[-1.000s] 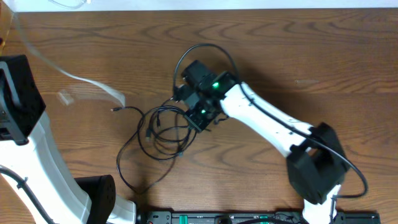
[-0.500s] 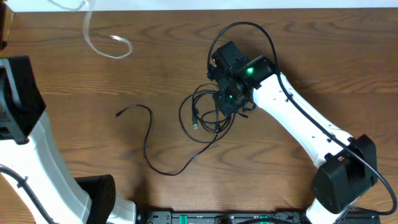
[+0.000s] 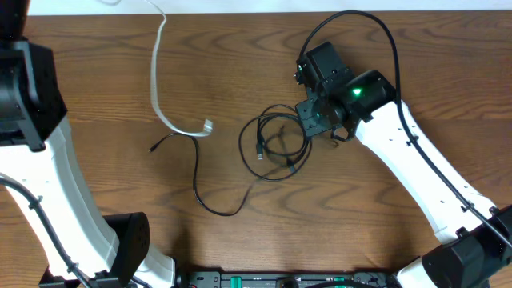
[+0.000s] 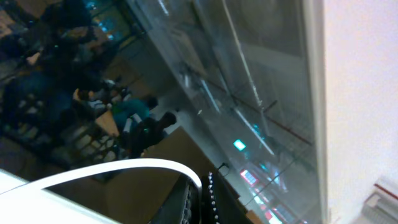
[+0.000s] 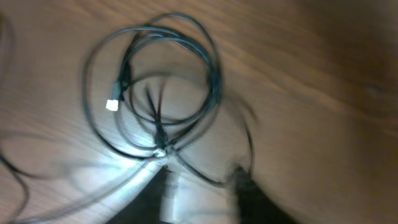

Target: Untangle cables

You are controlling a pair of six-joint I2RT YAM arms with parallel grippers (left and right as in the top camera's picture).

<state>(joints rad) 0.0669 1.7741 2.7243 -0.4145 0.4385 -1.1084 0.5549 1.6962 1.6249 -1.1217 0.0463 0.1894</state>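
table [image 3: 240, 48]: bears the cords.
black cords [image 3: 276, 144]: coiled together just left of right claw [image 3: 308, 122]; one tail trails left; right arm nearer.
white cord [image 3: 164, 88]: pinched in left claw [image 4: 200, 196].
right claw: jaws apart, empty.

Even light, motion-blurred wrist views

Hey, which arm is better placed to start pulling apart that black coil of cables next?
Right, probably: the right hand hovers at the edge of the black coil, jaws apart; the left hand is shut on the white cable.
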